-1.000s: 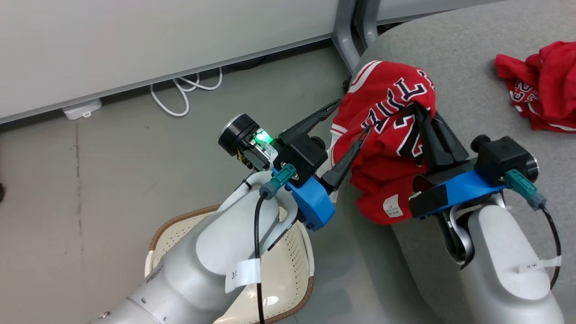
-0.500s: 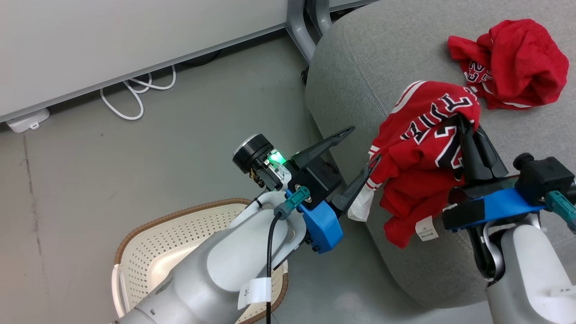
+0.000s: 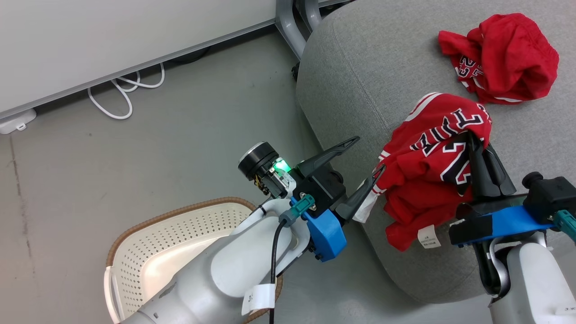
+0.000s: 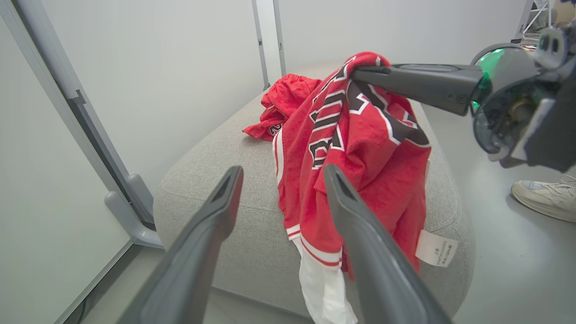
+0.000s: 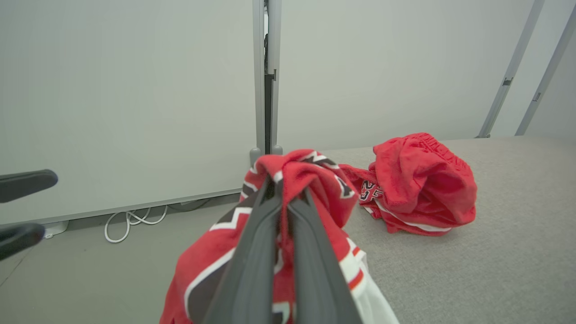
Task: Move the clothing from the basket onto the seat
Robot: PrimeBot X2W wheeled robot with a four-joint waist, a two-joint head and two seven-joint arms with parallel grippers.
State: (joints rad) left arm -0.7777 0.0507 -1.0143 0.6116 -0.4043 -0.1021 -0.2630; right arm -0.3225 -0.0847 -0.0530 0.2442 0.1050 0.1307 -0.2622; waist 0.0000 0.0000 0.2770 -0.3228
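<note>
Far left, on the floor: basket (image 3: 180, 212), partly hidden behind the left forearm, no red cloth in the part visible. Next over: left gripper (image 3: 370, 153), jaws spread wide and holding nothing, poised off the left edge of the seat (image 3: 360, 81), one fingertip just beside the jersey's hem. Then the jersey (image 3: 423, 180), bunched and hanging at the seat's near left corner, long axis running down from the pinch, white hem dangling past the edge; whether touching the cushion, unclear. Pinched at its top fold by the right gripper (image 3: 476, 144), jaws closed tight on the cloth. Far right, toward the seat's back edge: shorts (image 3: 508, 54), crumpled, well inside. Judged: open cushion lying to the right of the closed jaws, so carry inward there, then release.
</note>
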